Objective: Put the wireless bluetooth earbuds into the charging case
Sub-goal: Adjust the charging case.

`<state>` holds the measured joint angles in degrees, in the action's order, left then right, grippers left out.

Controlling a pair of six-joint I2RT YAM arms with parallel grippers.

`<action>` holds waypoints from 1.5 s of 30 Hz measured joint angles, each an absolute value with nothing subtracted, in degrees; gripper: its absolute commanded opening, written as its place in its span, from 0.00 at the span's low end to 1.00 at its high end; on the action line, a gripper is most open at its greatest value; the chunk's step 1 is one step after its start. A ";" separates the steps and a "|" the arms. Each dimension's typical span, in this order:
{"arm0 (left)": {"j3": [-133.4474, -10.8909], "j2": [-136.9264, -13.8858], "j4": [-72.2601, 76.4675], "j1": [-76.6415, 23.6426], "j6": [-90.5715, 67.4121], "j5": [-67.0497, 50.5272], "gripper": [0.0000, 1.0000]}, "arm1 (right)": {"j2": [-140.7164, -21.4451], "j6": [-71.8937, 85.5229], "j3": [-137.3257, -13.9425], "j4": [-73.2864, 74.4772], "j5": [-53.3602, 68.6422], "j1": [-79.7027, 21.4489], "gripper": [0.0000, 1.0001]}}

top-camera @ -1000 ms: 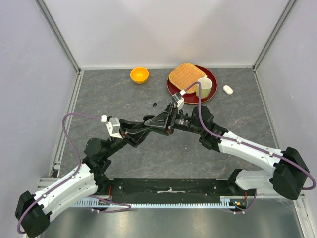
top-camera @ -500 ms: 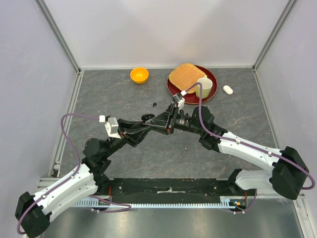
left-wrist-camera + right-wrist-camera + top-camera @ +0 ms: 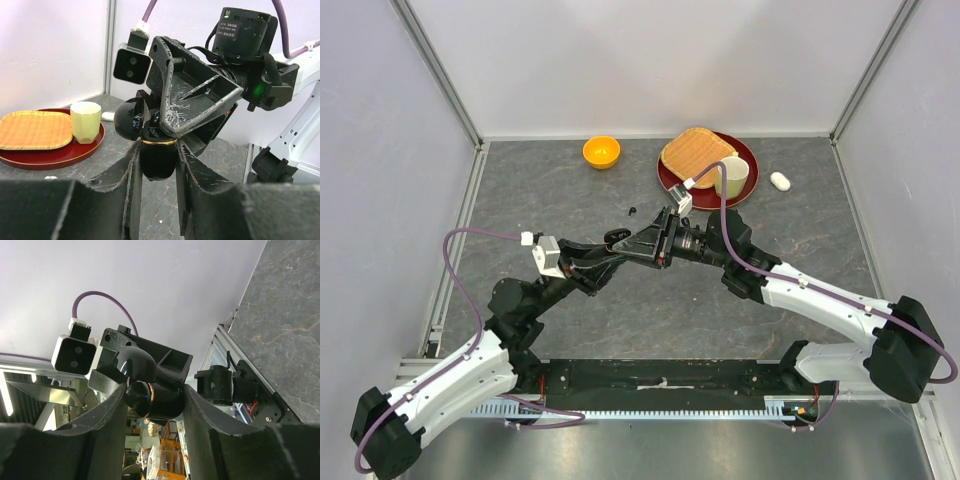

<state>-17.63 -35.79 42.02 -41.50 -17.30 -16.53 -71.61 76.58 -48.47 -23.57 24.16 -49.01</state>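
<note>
A black charging case with a gold rim (image 3: pixel 158 160) is held above the table, its domed lid (image 3: pixel 131 119) hinged open. My left gripper (image 3: pixel 157 150) is shut on the case's lower body. My right gripper (image 3: pixel 154 390) is shut on the same case (image 3: pixel 157 399) from the opposite side, and the lid (image 3: pixel 134 360) shows above it. In the top view the two grippers meet mid-table, left (image 3: pixel 620 243) and right (image 3: pixel 652 243). A tiny black earbud (image 3: pixel 634 211) lies on the table just beyond them. A small white speck, perhaps a bud (image 3: pixel 50 177), lies by the plate. The other buds are not visible.
A red plate (image 3: pixel 745 152) at the back holds a wicker mat (image 3: pixel 695 150) and a pale cup (image 3: pixel 731 176). A white oval case (image 3: pixel 779 181) lies right of the plate. An orange bowl (image 3: pixel 601 152) stands at the back left.
Both grippers have stayed in place with the case between them. The black lid now shows more clearly at their left.
</note>
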 measured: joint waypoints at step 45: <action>-17.61 -38.74 42.63 -41.45 -18.13 -16.08 0.02 | -71.85 74.46 -48.90 -20.29 23.14 -48.90 0.71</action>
<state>-17.61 -38.74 42.63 -41.45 -18.13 -16.08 -71.85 74.46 -48.90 -20.29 23.14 -48.90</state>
